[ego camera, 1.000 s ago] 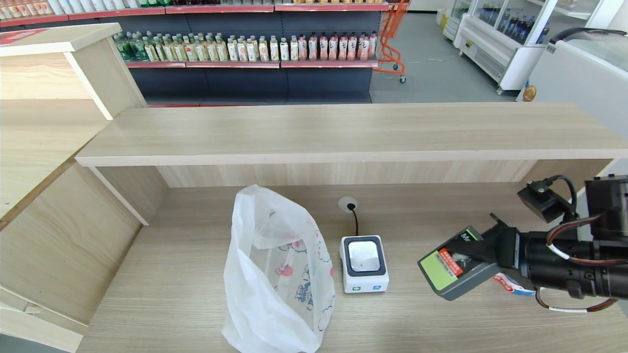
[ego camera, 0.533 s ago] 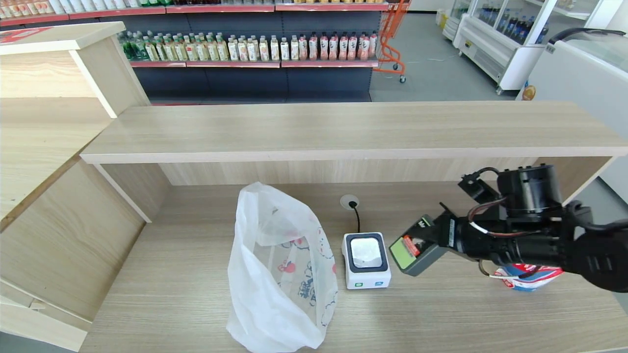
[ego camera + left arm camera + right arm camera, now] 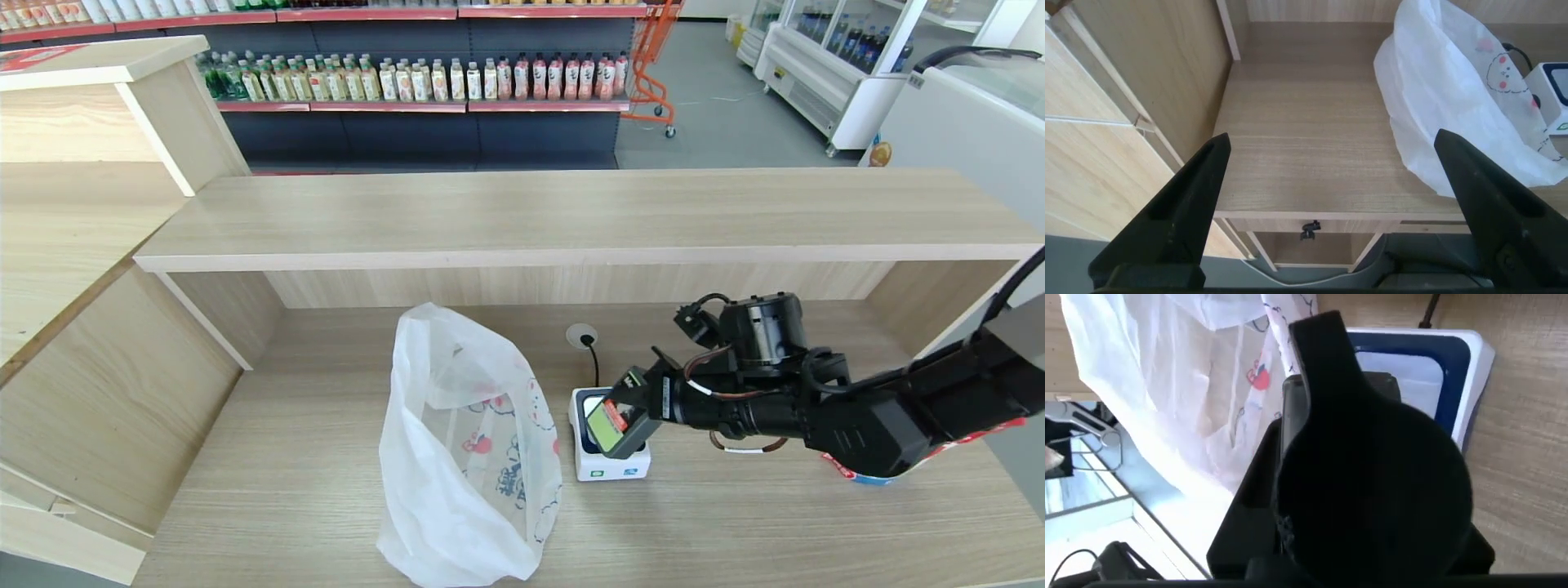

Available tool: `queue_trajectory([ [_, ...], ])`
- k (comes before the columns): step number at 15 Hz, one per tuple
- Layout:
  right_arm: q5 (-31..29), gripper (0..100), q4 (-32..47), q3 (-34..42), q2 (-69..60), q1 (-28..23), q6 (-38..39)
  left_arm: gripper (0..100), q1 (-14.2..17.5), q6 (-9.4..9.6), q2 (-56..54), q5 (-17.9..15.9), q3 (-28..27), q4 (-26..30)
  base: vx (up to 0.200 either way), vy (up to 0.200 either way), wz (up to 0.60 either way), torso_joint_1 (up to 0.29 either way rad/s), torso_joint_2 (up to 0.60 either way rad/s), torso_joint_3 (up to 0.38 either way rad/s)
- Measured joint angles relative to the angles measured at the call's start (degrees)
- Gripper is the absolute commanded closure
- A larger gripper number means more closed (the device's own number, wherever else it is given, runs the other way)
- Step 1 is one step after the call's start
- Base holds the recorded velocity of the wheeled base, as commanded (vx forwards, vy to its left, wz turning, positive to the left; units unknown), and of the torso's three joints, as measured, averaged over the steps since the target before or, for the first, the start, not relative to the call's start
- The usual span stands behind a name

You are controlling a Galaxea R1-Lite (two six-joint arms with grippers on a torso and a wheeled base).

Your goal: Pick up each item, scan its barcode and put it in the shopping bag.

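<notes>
**Figure: scan step, 1 item in hand.** The right gripper [image 3: 635, 406] is clamped on a dark grey box [image 3: 608, 426] with a green face. It holds the box tilted just above the scanner [image 3: 614, 472], which stands mid-worktop, between the back wall and the front edge. The shopping bag [image 3: 465, 441] stands open just beside the scanner on its left, reaching toward the front edge of the worktop [image 3: 310, 490]. The left gripper [image 3: 1333, 143] hangs empty, jaws wide apart, off the front-left corner. 1 further item, a red, white and blue packet [image 3: 869, 478], lies under the right arm near the right edge.

**Technique.** Which face carries the barcode cannot be told. The green face looks turned up and away from the scanner window, so the wrist probably needs rolling until the coded face lies parallel to the glass. A brief steady hold just clear of the window, without touching it, should read best.

**Clearances.** The back is closed by the wall under the upper ledge [image 3: 571, 212], and the scanner cable [image 3: 589, 359] runs toward that wall. Bare worktop lies open along the front edge and toward the front-right corner. The route to the bag is short, but the box must rise over the bag's rim. The thin film could snag on a box corner.
</notes>
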Motion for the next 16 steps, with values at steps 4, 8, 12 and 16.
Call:
queue_trajectory([
  [4,0.0,100,0.0,-6.7,4.6,1.0,-2.7,0,0.0,0.00,0.0,0.0,0.0,0.0,0.000,0.000,0.00,0.000,0.00,0.000],
  [8,0.0,100,-0.1,-9.2,7.7,2.3,-7.1,0,0.0,0.00,0.0,0.0,0.0,0.0,0.000,0.000,0.00,0.000,0.00,0.000],
  [12,-0.9,100,-0.1,-9.1,8.4,2.3,-8.3,0,0.0,-0.02,0.0,0.0,0.0,0.0,0.000,0.000,0.00,0.000,0.00,0.000],
  [16,-1.8,100,1.1,-6.8,4.5,1.5,-5.5,0,0.0,0.00,0.0,0.0,0.0,0.0,0.000,0.000,0.00,0.000,0.00,0.000],
])
